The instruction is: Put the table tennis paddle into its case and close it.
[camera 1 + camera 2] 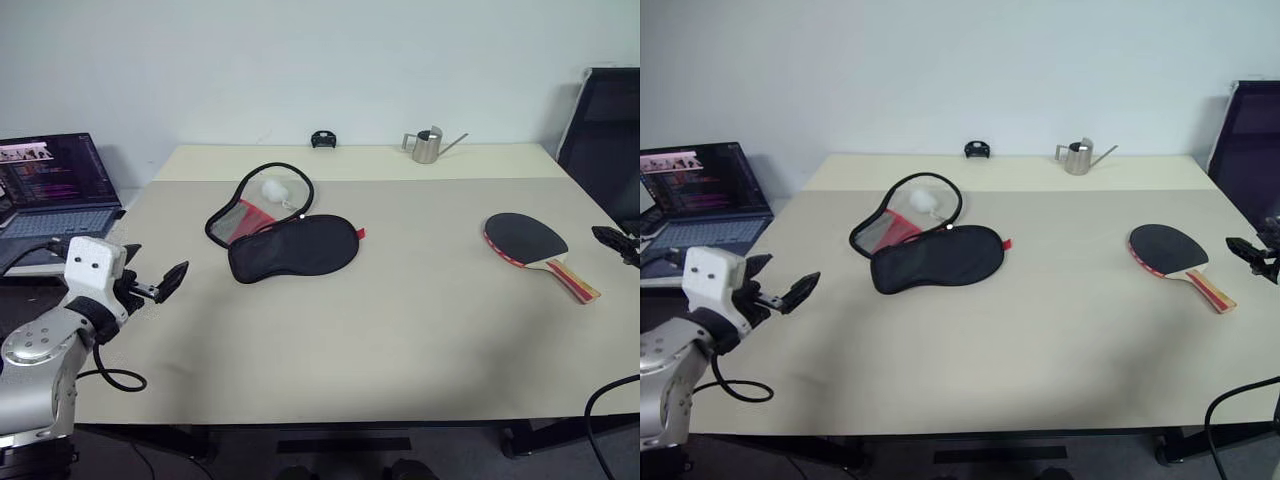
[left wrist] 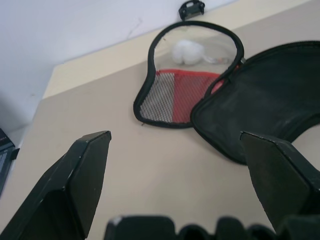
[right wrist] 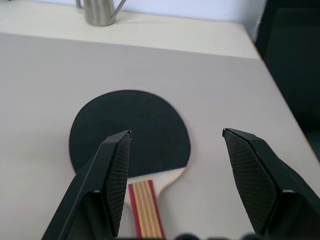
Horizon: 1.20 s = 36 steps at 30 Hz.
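The case (image 1: 290, 240) lies unzipped for loading, the table tennis paddle (image 1: 530, 245) well right of it; both grippers' fingers (image 3: 117, 170) stand open, empty.

My table (image 1: 400, 340) is pale beige and fills most of the frame. On it, left of centre, lies the open case (image 1: 285, 232); at right, the table tennis paddle (image 1: 535, 250) — black face up. Along the upper edge sit a small metal watering can (image 1: 428, 145) and a small black object (image 1: 322, 139).

Bystanders on and around the table
An open laptop (image 1: 55, 185) sits left; a metal watering can (image 1: 428, 145) and small black object (image 1: 322, 139) stand along the table (image 1: 400, 330) far edge; a dark chair (image 1: 605, 140) right.
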{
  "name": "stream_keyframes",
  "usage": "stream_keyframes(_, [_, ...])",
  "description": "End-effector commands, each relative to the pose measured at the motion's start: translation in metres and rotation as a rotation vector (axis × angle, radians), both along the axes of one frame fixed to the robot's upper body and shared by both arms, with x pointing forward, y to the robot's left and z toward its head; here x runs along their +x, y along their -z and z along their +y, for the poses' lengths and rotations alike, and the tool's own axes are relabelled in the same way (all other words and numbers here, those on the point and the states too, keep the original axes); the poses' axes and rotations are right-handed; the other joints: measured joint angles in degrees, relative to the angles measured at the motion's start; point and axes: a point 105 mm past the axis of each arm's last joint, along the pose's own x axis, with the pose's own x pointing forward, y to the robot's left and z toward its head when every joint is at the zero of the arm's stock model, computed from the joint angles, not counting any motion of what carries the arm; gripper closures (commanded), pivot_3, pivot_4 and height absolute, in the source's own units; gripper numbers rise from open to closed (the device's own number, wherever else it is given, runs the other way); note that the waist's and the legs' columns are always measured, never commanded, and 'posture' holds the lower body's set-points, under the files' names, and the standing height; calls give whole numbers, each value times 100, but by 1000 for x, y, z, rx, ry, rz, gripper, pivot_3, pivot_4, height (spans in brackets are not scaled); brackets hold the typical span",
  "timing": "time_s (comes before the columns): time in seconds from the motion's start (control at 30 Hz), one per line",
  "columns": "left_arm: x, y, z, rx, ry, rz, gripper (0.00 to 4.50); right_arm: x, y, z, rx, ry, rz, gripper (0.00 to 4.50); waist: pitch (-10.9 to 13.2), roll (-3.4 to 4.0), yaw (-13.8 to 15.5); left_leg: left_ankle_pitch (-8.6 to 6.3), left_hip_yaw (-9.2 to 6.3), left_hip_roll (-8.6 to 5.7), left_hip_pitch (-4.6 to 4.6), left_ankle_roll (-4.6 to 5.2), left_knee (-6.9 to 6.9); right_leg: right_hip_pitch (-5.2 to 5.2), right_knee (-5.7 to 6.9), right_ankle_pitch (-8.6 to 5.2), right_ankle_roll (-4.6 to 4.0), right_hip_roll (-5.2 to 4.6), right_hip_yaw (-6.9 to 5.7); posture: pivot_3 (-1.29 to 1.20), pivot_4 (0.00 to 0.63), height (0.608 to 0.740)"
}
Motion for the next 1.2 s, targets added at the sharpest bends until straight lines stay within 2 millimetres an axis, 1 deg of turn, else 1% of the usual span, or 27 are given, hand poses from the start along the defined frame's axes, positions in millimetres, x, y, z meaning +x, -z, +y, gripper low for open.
stream_keyframes(0.03, [5,-10,-7,38,34,-32,0,-7,-23,-9,-73,13,-32,1339,0,0,1,0,0,0,0,0,0,0,0,0,0,0,0,0,150,740])
stream_keyframes(0.27, [8,-11,-12,36,66,-39,0,-4,-40,-2,-79,-21,-85,1339,0,1,-17,0,2,0,1,0,-1,0,0,0,0,0,1,0,150,740])
stream_keyframes(0.57, [7,-12,2,32,48,-47,0,1,-43,19,-85,-132,-80,1339,0,1,-12,0,1,0,2,0,-1,0,0,0,0,0,1,0,150,740])
stream_keyframes(0.67, [10,-14,1,38,52,-50,0,2,-49,26,-89,-168,-87,1339,1,1,-5,0,0,1,2,0,-1,-1,1,0,0,0,0,0,150,740])
stream_keyframes(0.73, [12,-12,3,39,51,-48,0,3,-50,35,-77,-204,-102,1339,0,1,-1,0,0,0,1,0,-1,-1,0,0,0,-1,-1,0,150,740])
stream_keyframes(0.83, [18,-14,-1,18,64,-51,0,2,-49,49,-82,-273,-93,1339,1,1,4,0,-2,0,0,0,-1,-1,1,0,0,-1,-2,0,150,740])
stream_keyframes(0.93, [27,-13,5,20,74,-37,0,-2,-47,73,-81,-357,-91,1339,0,1,10,0,-3,0,0,0,-1,-1,1,0,1,-1,-3,0,150,740])
stream_keyframes(1.0, [36,-18,-1,10,95,-49,0,-8,-50,90,-77,-427,-98,1339,0,1,16,0,-6,0,-1,0,0,-2,5,0,1,0,-8,0,150,740])
stream_keyframes(1.13, [42,-18,-3,-7,126,-48,0,-13,-54,114,-57,-495,-111,1339,0,1,9,0,-6,0,-3,0,3,-3,4,1,2,-1,-5,0,150,740])
stream_keyframes(1.2, [45,-17,-3,-25,135,-42,0,-18,-56,132,-18,-562,-108,1339,1,1,1,0,-6,0,-1,0,3,-4,4,1,2,-1,-6,0,150,740])
